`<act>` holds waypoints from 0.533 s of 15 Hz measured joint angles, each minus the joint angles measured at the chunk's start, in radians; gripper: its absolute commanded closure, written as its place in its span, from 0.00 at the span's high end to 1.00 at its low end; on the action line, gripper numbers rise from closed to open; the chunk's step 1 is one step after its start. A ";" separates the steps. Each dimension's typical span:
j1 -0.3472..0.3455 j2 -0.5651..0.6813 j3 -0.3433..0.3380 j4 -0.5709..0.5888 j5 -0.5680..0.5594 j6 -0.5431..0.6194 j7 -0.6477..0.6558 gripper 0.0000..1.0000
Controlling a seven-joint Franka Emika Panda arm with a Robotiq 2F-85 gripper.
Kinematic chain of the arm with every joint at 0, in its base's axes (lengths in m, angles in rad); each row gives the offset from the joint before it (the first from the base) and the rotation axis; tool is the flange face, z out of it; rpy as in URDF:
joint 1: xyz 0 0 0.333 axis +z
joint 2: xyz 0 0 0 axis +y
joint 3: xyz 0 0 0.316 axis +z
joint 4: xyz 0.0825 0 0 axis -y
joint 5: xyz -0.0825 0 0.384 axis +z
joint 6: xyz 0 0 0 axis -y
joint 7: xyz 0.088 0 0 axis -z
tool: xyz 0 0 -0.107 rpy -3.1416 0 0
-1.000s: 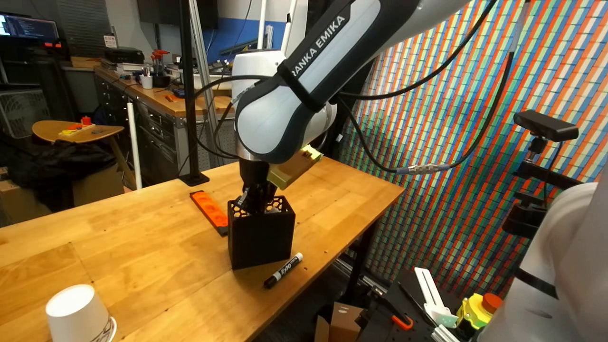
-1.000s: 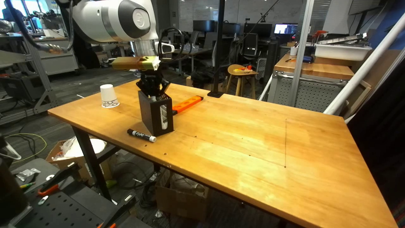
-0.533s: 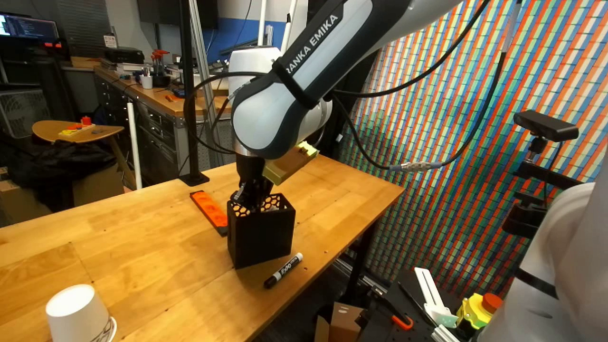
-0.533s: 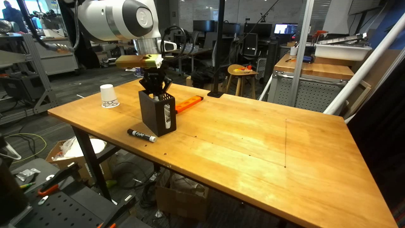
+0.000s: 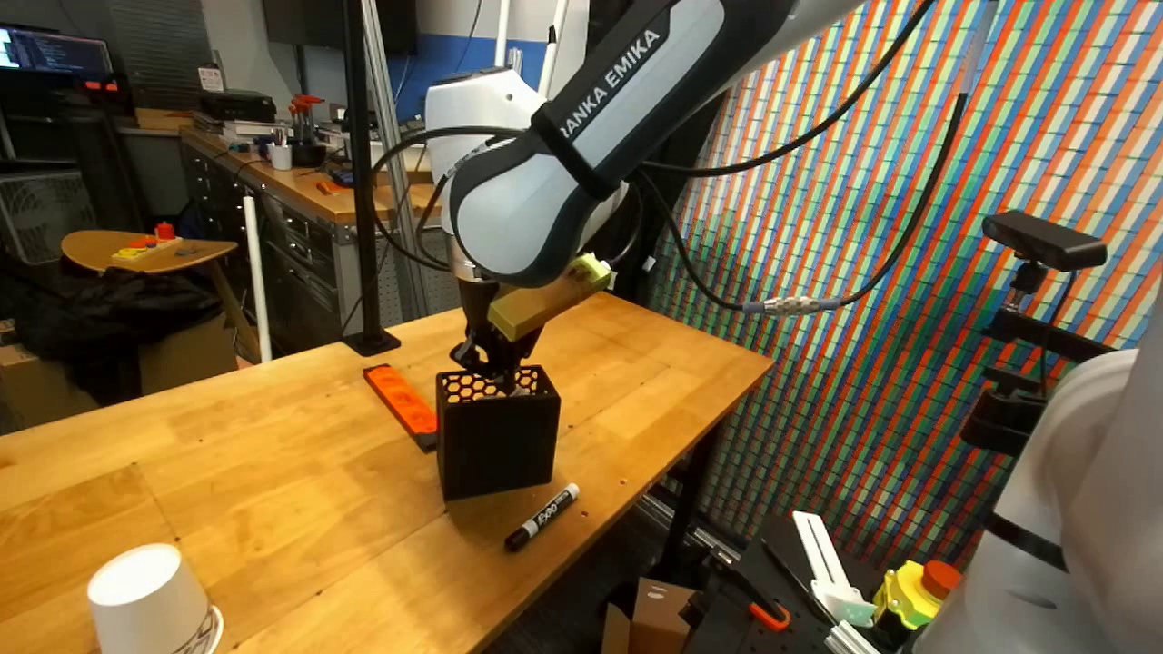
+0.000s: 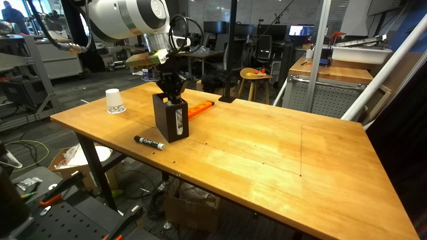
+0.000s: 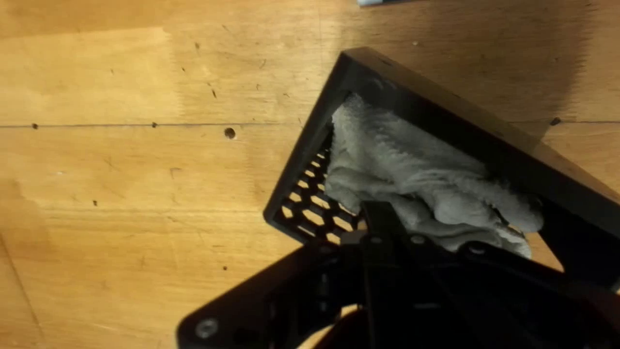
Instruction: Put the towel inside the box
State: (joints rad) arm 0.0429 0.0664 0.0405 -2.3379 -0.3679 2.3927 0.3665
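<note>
The black box (image 5: 500, 450) stands upright on the table, open at the top, with honeycomb holes in one wall; it also shows in an exterior view (image 6: 163, 116) and the wrist view (image 7: 465, 123). The grey-white towel (image 7: 421, 169) lies crumpled inside it, and shows through the box's side slot in an exterior view (image 6: 179, 121). My gripper (image 5: 507, 381) points down into the box opening in both exterior views (image 6: 174, 99). Its fingers are together beside the towel in the wrist view (image 7: 387, 213). The fingertips are dark, and I see no cloth between them.
A black marker (image 5: 542, 518) lies by the box near the table edge. An orange-and-black bar (image 5: 400, 400) lies behind the box. A white paper cup (image 6: 114, 101) stands upside down on the wooden table (image 6: 253, 146). A black post (image 6: 227, 99) stands at the table's far edge.
The box has slid a little away from the marker together with my gripper. The gripper has tilted and risen slightly, and its fingers have stayed together. The marker and cup have not moved.
</note>
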 measured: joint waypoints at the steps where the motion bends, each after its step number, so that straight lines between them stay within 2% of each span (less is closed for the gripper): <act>1: 0.001 0.000 0.000 0.002 -0.021 -0.026 0.037 0.03; 5: 0.004 0.000 0.000 0.004 -0.052 -0.115 0.124 0.03; 8: 0.004 0.000 -0.001 0.004 -0.052 -0.140 0.145 0.03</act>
State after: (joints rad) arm 0.0469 0.0668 0.0393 -2.3340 -0.4198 2.2527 0.5118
